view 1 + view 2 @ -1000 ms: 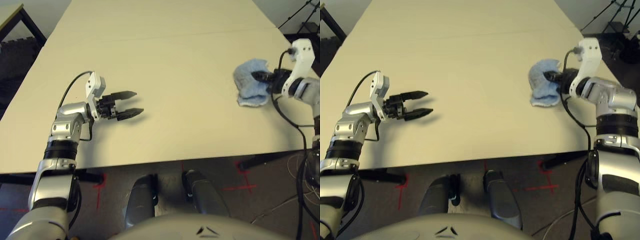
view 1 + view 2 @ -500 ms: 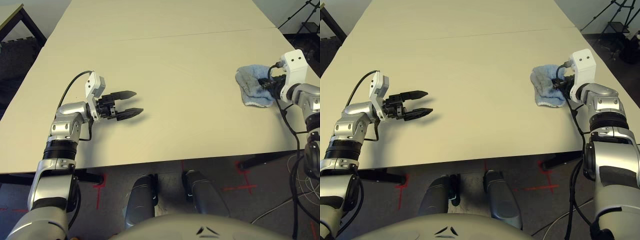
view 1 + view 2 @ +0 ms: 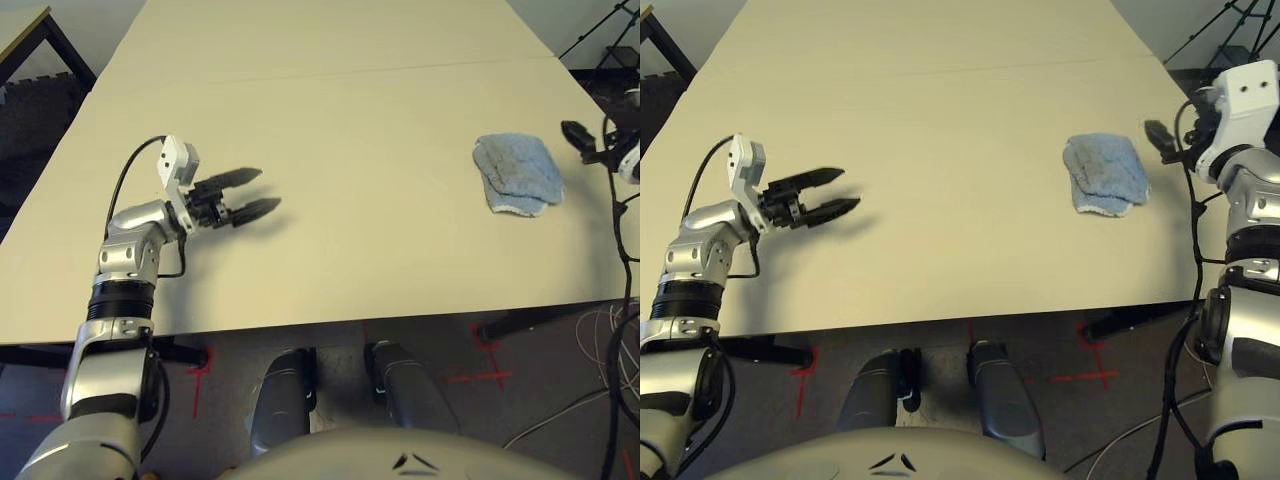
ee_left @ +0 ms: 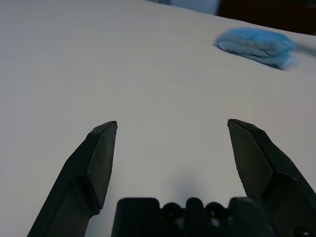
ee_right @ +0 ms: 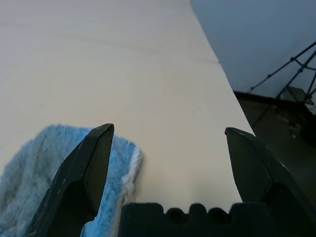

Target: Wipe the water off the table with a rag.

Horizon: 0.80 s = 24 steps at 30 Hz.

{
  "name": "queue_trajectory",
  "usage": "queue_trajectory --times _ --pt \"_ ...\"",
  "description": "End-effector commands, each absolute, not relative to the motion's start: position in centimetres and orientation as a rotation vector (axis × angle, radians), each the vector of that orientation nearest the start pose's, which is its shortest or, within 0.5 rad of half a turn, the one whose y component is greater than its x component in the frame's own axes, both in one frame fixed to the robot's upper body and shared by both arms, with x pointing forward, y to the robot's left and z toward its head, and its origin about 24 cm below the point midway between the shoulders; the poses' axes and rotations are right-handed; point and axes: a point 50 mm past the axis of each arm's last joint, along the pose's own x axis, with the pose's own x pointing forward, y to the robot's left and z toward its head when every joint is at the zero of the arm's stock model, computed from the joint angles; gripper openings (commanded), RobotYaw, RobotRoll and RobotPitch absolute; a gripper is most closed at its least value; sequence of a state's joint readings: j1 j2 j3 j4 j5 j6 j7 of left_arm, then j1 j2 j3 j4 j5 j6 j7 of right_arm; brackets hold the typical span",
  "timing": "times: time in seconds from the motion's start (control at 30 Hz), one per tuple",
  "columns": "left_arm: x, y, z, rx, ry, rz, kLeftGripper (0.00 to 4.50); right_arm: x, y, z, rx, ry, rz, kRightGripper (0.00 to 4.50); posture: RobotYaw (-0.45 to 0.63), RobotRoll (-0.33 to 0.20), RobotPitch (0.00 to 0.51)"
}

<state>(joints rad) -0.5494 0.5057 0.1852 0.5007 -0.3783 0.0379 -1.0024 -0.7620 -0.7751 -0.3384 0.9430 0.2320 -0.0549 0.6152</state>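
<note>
Your right gripper (image 5: 168, 143) has let go of the folded light blue fluffy terry rag (image 3: 517, 174): a second ago its black fingers were clamped into the cloth and held it bunched up, and now they stand wide apart with nothing between them, pulled back just off the rag's right side near the table's right edge. The rag lies flat on the large pale beige flat-topped table (image 3: 340, 130), on its right part, on your side of the thin seam line (image 3: 330, 73) that crosses the top, with its whitish edge turned toward the near side. It has spread out since the earlier frames, where it was lifted and crumpled against the fingers. Your left gripper (image 3: 243, 194) hovers low over the left part of the table, well apart from the rag, its two black fingers spread and empty as they were before; it has tilted a little and shifted slightly toward the far side since a second ago. I cannot make out any amber-brown water droplets on the tabletop in these views.
</note>
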Motion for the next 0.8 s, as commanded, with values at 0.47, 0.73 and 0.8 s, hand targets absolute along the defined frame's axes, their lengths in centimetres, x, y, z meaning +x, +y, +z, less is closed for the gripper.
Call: queue_trajectory --times 0.47,0.73,0.8 --pt "33.3 30.2 12.6 0.065 -0.232 0.051 4.5 32.1 -34.5 16.1 -0.053 -0.284 0.141 4.48 -0.2 0.0 0.148" --pt "33.6 30.8 12.6 0.059 -0.233 0.131 4.5 32.1 -34.0 14.9 -0.036 -0.273 0.147 4.48 -0.2 0.0 0.156" --pt "33.6 31.1 12.6 0.058 -0.233 0.146 4.5 32.0 -34.0 14.8 -0.035 -0.271 0.144 4.48 -0.19 0.0 0.155"
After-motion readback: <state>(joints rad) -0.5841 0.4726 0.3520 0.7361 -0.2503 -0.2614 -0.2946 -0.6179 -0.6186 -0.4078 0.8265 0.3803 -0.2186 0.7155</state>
